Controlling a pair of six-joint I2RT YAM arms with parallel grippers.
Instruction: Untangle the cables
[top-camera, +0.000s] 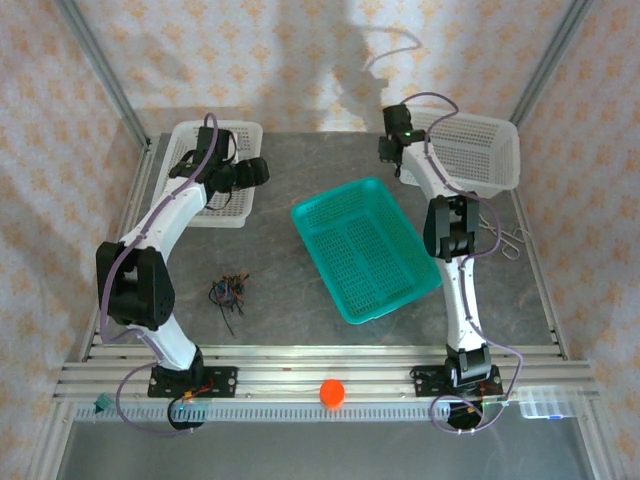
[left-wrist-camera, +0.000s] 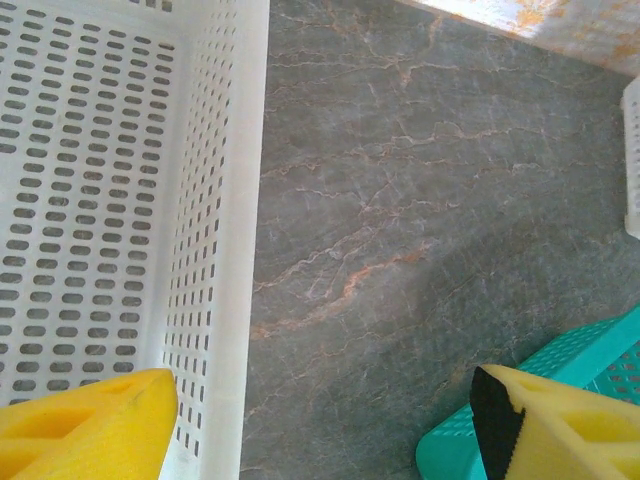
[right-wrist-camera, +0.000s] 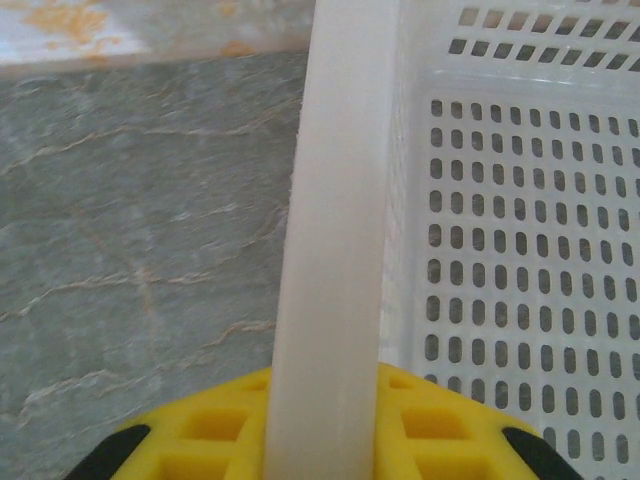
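Right tool clamps white basket rim, right of teal basket; left tool open, cables bunched, both left of it.

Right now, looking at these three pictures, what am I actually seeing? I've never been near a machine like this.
These are two white robot arms bolted to a grey table, each ending in a two-finger claw. The wide picture looks down from above. The other two come from small cameras on the wrists, so the yellow shapes there are the claws' own fingers. On the table lie a teal basket, two white baskets, metal forceps and a small tangle of thin cables, with neither claw near it. The left claw hangs open over the edge of the left white basket, holding nothing. The right claw pinches the rim of the right white basket.
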